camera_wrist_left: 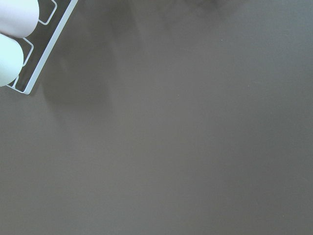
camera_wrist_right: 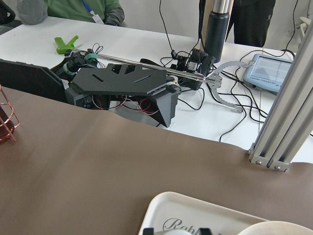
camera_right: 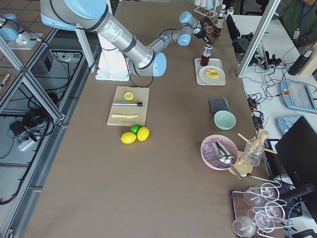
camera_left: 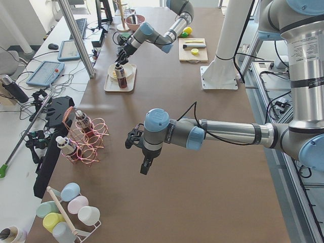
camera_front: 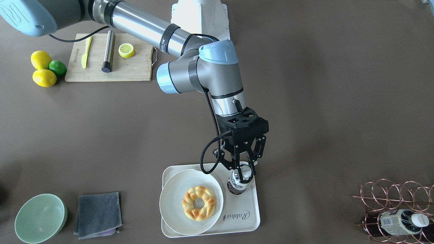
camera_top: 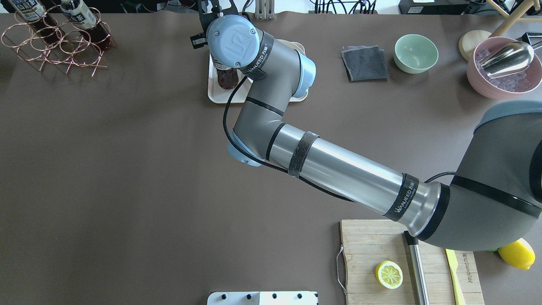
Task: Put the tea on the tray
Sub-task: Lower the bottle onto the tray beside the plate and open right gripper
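1. Tea (camera_front: pixel 240 183) stood upright on the tray (camera_front: pixel 249 217), in the bare strip beside the plate (camera_front: pixel 169 203), near the tray's robot-side rim.
2. The right gripper (camera_front: pixel 244 169) pointed down at a slant over the bottle, with its fingers pressed on either side of the white cap and neck. Judged as clamped on the tea, not let go.
3. Why there: the plate with the ring-shaped bread (camera_front: pixel 199 202) filled most of the tray, so that strip was the only free floor. The slanted hold kept the bottle vertical and kept the fingers clear of the plate.
4. The left gripper (camera_left: pixel 144 169) hung over the bare table (camera_left: pixel 212 192), well apart from the tray and probably parked out of the way. It showed only in the side view, spread open.
5. Writing: dark script "Rabbit" (camera_front: pixel 237 215) on the tray floor, and the strap (camera_top: pixel 404 199) on the right arm read roughly "WANJEED". The joint cap (camera_top: pixel 232 40) carried a "UR" logo. The tea's label was white with black print, too small to read. The edge print on the cutting board (camera_front: pixel 132 69) was also unreadable.
6. A second bottle (camera_front: pixel 400 222) lay in the copper wire rack (camera_front: pixel 390 193), well apart from the tray.
7. Judgement: placement looked nearly done — only letting go and lifting away seemed left.
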